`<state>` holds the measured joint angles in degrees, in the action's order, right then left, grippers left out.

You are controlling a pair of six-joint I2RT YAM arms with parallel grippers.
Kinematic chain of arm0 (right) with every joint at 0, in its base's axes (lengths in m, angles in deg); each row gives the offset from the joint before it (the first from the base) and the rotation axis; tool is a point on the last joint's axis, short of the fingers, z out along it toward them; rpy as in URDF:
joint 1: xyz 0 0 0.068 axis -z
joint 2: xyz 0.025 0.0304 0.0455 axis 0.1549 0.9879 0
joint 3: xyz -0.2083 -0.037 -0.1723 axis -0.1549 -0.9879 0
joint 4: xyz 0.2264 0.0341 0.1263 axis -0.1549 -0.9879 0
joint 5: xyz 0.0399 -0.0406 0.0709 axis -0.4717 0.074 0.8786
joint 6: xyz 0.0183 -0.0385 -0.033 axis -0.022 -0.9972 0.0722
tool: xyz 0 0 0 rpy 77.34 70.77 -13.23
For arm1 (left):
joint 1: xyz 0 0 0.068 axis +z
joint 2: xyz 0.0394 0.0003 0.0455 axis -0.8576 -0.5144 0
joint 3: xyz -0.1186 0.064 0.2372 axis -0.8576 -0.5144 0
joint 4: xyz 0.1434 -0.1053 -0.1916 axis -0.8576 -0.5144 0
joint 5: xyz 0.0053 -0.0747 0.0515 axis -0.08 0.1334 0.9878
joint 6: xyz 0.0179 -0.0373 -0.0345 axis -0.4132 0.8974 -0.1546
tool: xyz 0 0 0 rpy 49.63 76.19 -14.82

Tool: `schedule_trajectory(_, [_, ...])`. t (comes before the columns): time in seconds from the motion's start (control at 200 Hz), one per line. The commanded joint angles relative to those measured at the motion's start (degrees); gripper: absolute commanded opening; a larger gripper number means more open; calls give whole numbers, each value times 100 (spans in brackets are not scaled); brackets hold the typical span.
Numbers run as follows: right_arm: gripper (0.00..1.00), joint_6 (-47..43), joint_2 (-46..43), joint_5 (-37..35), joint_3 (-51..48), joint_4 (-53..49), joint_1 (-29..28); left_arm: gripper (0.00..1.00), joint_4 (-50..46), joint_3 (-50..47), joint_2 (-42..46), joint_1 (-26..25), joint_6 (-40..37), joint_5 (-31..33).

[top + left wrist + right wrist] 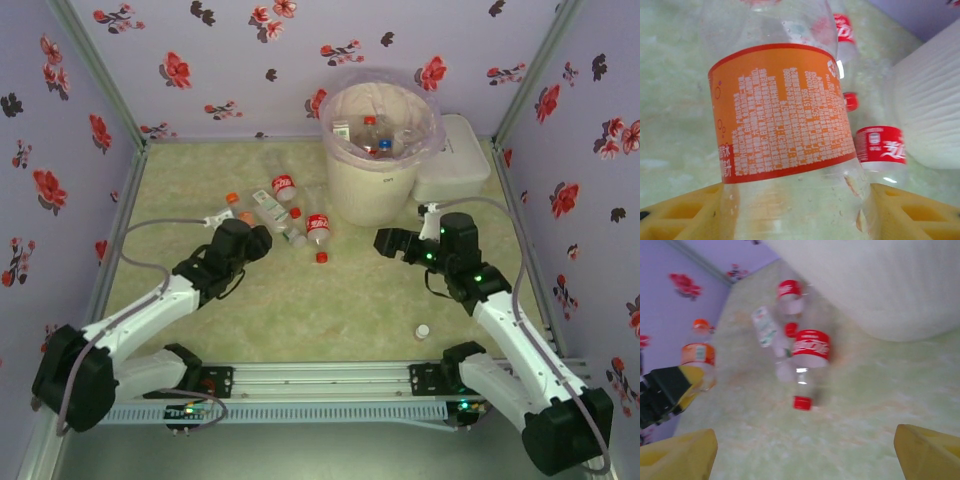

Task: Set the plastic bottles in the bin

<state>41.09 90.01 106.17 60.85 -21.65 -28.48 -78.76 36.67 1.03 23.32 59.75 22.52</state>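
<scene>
An orange-labelled bottle (785, 110) stands between the yellow fingers (680, 212) of my left gripper (800, 210), which is shut on its clear lower body. From above, that gripper (256, 238) is at the left of a cluster of bottles lying on the table: a red-labelled one (283, 185), a green-white one (268, 205) and a red-capped one (318, 228). The cream bin (372, 185) with its pink bag holds several bottles (372, 135). My right gripper (386, 242) is open and empty. Its wrist camera looks at the red-capped bottle (810, 352) from some way off.
A flat white lidded box (455, 160) sits to the right of the bin. A loose white cap (422, 331) lies near my right arm. The floral walls close in the left, back and right sides. The bin's wall (930, 115) stands just right of the bottles.
</scene>
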Motion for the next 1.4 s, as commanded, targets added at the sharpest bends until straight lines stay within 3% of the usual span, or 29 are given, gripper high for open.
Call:
schedule_trajectory(0.0, [92,1148,228,637,-195,2119,-236,25,246,41,261,-76,-699,-913])
schedule_trajectory(0.08, [92,1433,613,625,-123,2597,-356,23,624,0,282,-249,-1191,-1517])
schedule_trajectory(0.295, [94,2564,1838,913,13,4847,-751,17,1195,-141,152,-821,-1898,-2191])
schedule_trajectory(0.47, [97,2412,2488,867,341,4830,-1190,16,1211,-7,81,-1240,-2529,-2585])
schedule_trajectory(0.745, [99,1908,2935,794,828,3847,-1231,16,1185,-35,237,-1569,-2875,-2638])
schedule_trajectory(0.835, [89,2010,3107,836,877,3991,-1258,16,1179,-88,259,-1569,-2866,-2551])
schedule_trajectory(1.08, [47,1847,3089,765,934,3683,-1409,17,1189,-80,247,-1565,-2882,-2409])
schedule_trajectory(1.18, [34,1671,2845,624,993,3393,-1417,29,1206,-100,265,-1570,-2935,-2384])
schedule_trajectory(1.395, [18,372,2064,130,2126,1339,-1400,87,1273,-222,382,-1564,-2786,-1659])
